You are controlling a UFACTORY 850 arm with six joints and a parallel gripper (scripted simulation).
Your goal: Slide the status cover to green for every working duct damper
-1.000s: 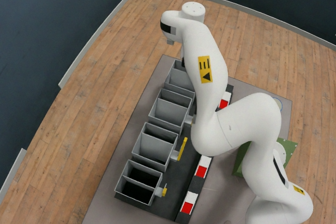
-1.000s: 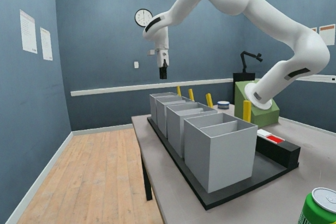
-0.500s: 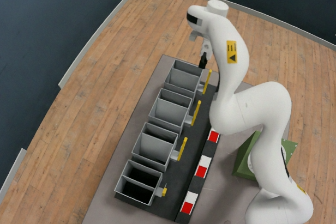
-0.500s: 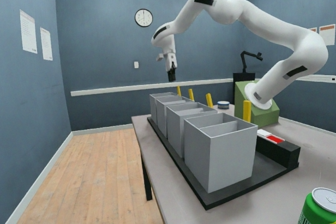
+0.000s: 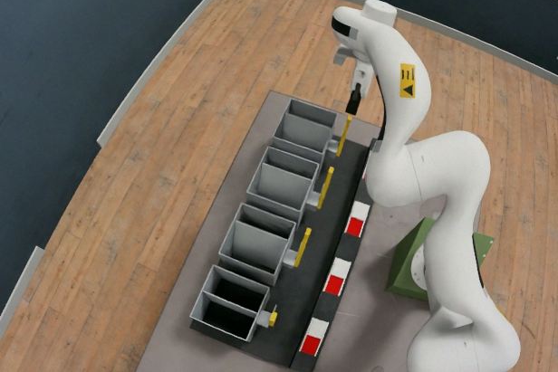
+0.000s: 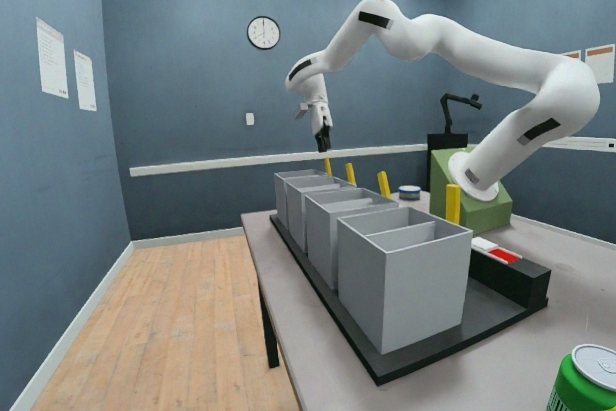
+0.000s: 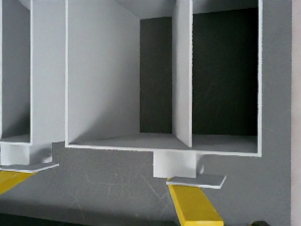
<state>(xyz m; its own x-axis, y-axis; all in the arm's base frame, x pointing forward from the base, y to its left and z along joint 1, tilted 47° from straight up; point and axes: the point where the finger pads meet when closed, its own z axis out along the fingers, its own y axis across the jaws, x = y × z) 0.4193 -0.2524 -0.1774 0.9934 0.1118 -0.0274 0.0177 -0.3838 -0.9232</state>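
Four grey open-topped dampers stand in a row on a black base [image 5: 312, 243] [image 6: 452, 334], each with an upright yellow lever on its shaft. My gripper [image 5: 353, 105] [image 6: 323, 143] is partly open and empty. It hangs just above the top of the far damper's lever [image 5: 343, 136] [image 6: 327, 167] [image 7: 194, 203]. The far damper [image 5: 308, 128] [image 7: 103, 74] fills the wrist view, its blade [image 7: 182, 74] standing on edge. Three sliders [image 5: 313, 336] [image 5: 337, 276] [image 5: 357, 220] show red with white covers beside the red; the nearest one also shows in the exterior view [image 6: 504, 255]. The far slider is mostly hidden behind my arm.
The other levers [image 5: 325, 187] [image 5: 303, 247] [image 5: 273, 319] stand beside their dampers. My arm's green pedestal [image 5: 405, 266] [image 6: 480, 214] stands on the grey table [image 5: 380, 316] [image 6: 300, 349]. A green can [image 6: 582, 381] is at the near corner and a tape roll [image 6: 409, 192] at the back.
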